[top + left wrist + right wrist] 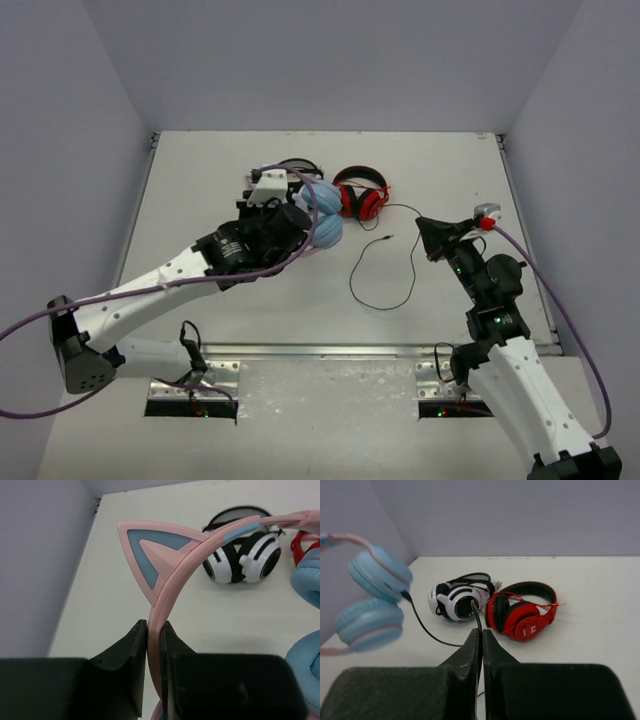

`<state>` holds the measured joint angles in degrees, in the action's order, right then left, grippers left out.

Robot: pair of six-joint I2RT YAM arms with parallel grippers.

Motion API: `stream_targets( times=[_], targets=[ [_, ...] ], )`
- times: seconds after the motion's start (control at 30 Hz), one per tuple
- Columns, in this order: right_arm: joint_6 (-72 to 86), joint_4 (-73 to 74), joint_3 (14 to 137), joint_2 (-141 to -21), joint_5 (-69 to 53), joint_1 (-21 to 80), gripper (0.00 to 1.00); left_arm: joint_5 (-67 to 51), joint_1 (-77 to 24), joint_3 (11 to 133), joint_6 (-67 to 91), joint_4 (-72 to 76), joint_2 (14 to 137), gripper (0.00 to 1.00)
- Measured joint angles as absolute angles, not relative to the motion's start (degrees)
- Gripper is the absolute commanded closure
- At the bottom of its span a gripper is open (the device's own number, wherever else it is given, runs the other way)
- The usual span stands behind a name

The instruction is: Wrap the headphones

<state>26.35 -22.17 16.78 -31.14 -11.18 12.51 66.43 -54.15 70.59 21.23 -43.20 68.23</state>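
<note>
Holding the headphones [322, 214] up off the desk [230, 300] with the left end effector [154, 628], shut tight on the thin pink headband [172, 587] just below 1 cat ear [150, 555], with the ear cups hanging in the air over the middle of the desk, near the 2 other sets. Pinching the thin black cable [427, 632] with the right end effector [481, 632], closed right down on it and well apart from the cups, leaving a loose span back to a cup and a long slack loop with the plug lying on the desk. Judging from this, risking several things. Could lose the cable, thin and slick enough to slide through the pinch under a sideways pull. Could tug too hard and, with the span drawn taut, twist the band in the narrow left grip or strain the joint at the cup. Could snag while dragging the slack across the desk, catching the white-and-black headphones [460, 600] or the red headphones [525, 615], both just beside the cable's path, and hauling them along. Could also end up with loose turns sliding off the smooth cups if wound without tension.
</note>
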Motion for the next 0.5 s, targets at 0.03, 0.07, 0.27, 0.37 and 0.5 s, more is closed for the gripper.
stream_targets(
  times=[0.03,0.07,0.27,0.37,0.5],
  targets=[
    [25.5,-20.2,18.7,-30.5,-10.0,12.5,0.99,66.3,-54.1,70.0,21.1,-43.5,70.1,1.00],
    [24.6,-18.3,20.8,-30.1,-9.2,12.5,0.99,66.1,-54.1,69.5,21.1,-44.1,72.1,1.00],
    [19.6,-11.3,32.4,-31.9,-13.1,12.5,0.99,63.7,-54.1,69.3,21.5,-48.6,81.3,1.00],
    [17.2,-7.7,37.4,-34.3,-18.8,12.5,0.99,59.6,-54.3,67.5,19.7,-47.5,83.1,1.00],
    [13.7,-3.6,42.6,-36.8,-24.8,12.5,0.99,49.7,-55.7,64.0,15.0,-44.7,83.4,1.00]
  ],
)
